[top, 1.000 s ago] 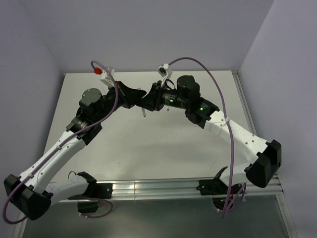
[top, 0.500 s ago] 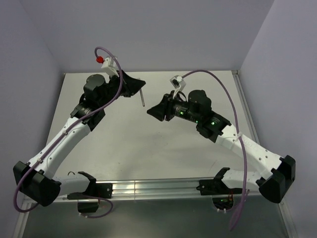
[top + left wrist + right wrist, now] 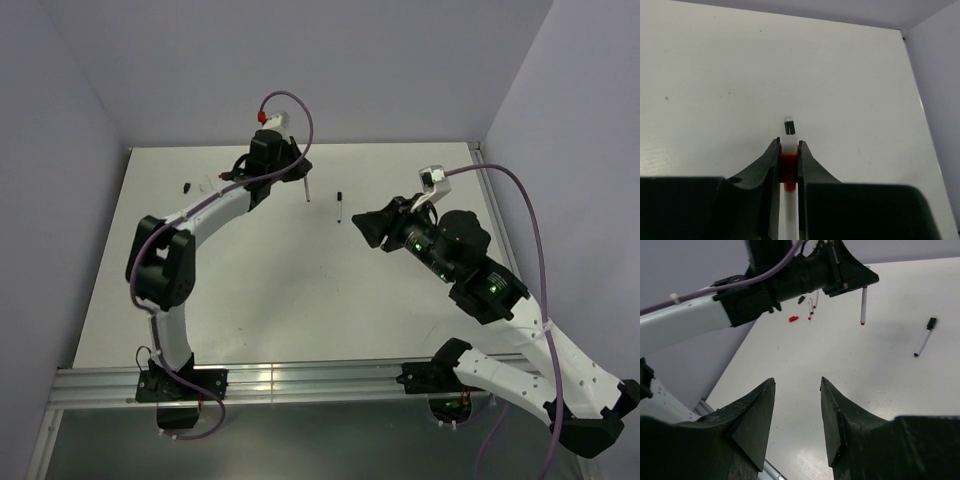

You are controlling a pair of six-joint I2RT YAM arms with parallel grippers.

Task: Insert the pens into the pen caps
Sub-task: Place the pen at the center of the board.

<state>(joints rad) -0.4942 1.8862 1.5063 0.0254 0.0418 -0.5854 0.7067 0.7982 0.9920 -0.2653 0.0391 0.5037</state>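
My left gripper [image 3: 298,176] is at the far side of the table [image 3: 300,300], shut on a white pen [image 3: 306,189] that hangs down with a red end. In the left wrist view the fingers [image 3: 805,160] clamp a red band on that pen [image 3: 789,136]. The right wrist view shows this pen [image 3: 863,305] under the left gripper [image 3: 850,277]. A black-capped white pen [image 3: 340,207] lies on the table, also visible in the right wrist view [image 3: 924,337]. My right gripper [image 3: 362,228] is open and empty, right of it; its jaws [image 3: 797,382] stand well apart above the table.
At the far left lie a loose red cap [image 3: 793,318], a black cap [image 3: 801,299] and two more white pens [image 3: 811,305]; from above they are tiny marks [image 3: 188,186]. Purple cables loop over both arms. Walls close the table's far, left and right sides.
The grippers, together a second ago, have separated. The left arm swung farther back and right with its pen. The right arm pulled back to the right. The black-capped pen now shows on the table.
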